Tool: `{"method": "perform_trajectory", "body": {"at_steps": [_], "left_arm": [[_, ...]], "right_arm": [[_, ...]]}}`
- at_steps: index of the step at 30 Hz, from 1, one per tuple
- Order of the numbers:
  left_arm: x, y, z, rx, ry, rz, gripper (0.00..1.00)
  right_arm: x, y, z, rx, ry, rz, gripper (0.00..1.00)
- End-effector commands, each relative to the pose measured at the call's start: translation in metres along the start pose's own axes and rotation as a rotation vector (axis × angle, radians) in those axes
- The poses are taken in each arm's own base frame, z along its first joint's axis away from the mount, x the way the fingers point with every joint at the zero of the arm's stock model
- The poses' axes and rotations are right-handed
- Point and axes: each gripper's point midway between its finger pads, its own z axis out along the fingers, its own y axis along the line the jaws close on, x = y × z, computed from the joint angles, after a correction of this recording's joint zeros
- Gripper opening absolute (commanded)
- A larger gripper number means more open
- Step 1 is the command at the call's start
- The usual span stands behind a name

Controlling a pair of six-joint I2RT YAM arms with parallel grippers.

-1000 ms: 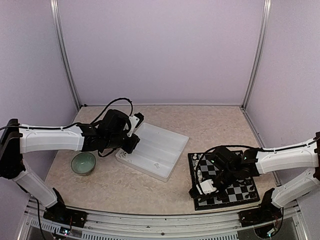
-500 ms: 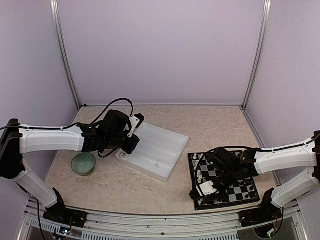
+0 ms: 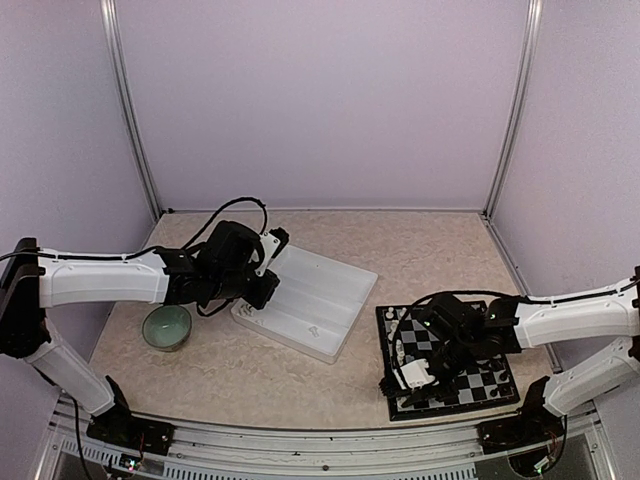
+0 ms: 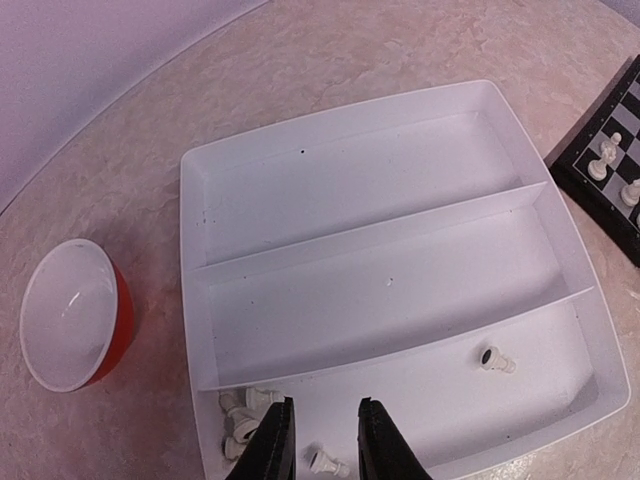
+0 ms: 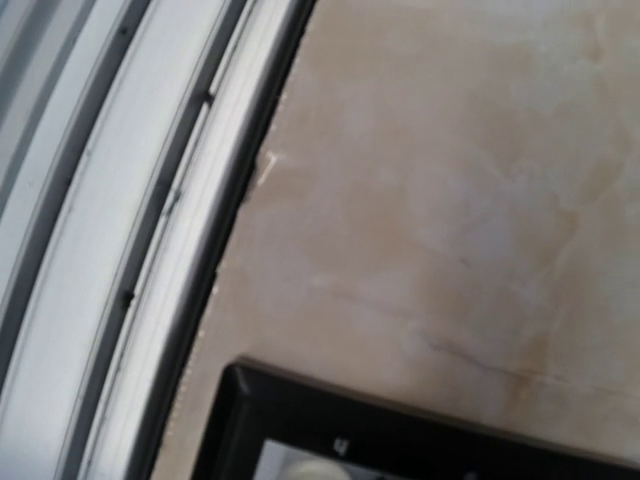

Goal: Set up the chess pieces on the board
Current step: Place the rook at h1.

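Over the end compartment of the white divided plastic tray (image 4: 380, 225), the left gripper (image 4: 325, 405) hangs spread above a tiny cream chess piece (image 4: 325, 462) and should centre on it before pinching, while the right gripper (image 3: 412, 376), at the black-and-grey checkered board (image 3: 482, 386), is in a state that cannot be told, as its fingers are not visible.

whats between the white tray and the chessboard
Only bare marbled tabletop lies between the white divided tray and the chessboard. The top external view shows it; the left wrist view shows the same gap.

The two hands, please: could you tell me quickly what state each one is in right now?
Left hand: open, holding nothing, above the tray.
Right hand: cannot be told; its fingers are not visible.
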Motion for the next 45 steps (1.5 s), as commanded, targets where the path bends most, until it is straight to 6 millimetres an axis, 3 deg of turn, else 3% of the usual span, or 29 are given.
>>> {"method": "perform_trajectory", "body": {"at_steps": [1, 14, 24, 28, 31, 35, 41, 45], "left_arm": [[-0.009, -0.001, 0.000, -0.010, -0.010, 0.010, 0.24], [-0.006, -0.003, 0.002, -0.009, 0.004, 0.015, 0.24], [-0.003, -0.003, 0.004, -0.014, 0.014, 0.023, 0.24], [-0.003, -0.004, 0.003, -0.015, 0.012, 0.025, 0.24], [-0.003, -0.005, 0.003, -0.015, 0.013, 0.026, 0.24], [-0.004, -0.004, 0.002, -0.017, 0.011, 0.025, 0.24], [-0.009, 0.000, -0.002, -0.039, 0.021, -0.021, 0.24], [-0.007, 0.004, -0.003, -0.059, 0.071, -0.106, 0.26]], "right_arm": [[-0.011, -0.003, -0.005, 0.018, -0.023, -0.016, 0.21], [-0.001, 0.003, -0.003, -0.007, 0.015, -0.016, 0.10], [0.000, 0.005, -0.006, -0.006, 0.021, -0.026, 0.07], [0.001, 0.005, -0.006, -0.003, 0.021, -0.027, 0.10], [0.000, 0.005, -0.006, -0.006, 0.018, -0.025, 0.19], [-0.016, 0.001, -0.017, 0.011, -0.024, -0.019, 0.24], [-0.061, -0.018, -0.054, 0.074, -0.120, -0.028, 0.28], [-0.072, -0.034, -0.065, 0.126, -0.119, -0.013, 0.29]]}}
